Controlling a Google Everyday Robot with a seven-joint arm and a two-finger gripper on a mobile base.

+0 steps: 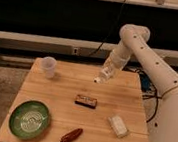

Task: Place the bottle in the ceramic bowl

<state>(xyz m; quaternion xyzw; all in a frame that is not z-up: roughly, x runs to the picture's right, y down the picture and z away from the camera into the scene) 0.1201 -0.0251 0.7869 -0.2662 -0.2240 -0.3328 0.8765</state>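
My gripper [105, 76] hangs over the far middle of the wooden table [64, 89], pointing down and to the left. It is shut on the bottle [100, 79], a small slim whitish thing whose white end sticks out below the fingers, held clear of the tabletop. The ceramic bowl [30, 119], wide, green and with pale rings inside, sits at the table's front left corner with nothing in it. It is far from the gripper, down and to the left.
A translucent plastic cup [48, 67] stands at the back left. A dark flat bar [86, 101] lies mid-table. A white rectangular block [118, 125] lies front right. A reddish-brown oblong object [71, 136] lies at the front edge. A pale rail runs behind the table.
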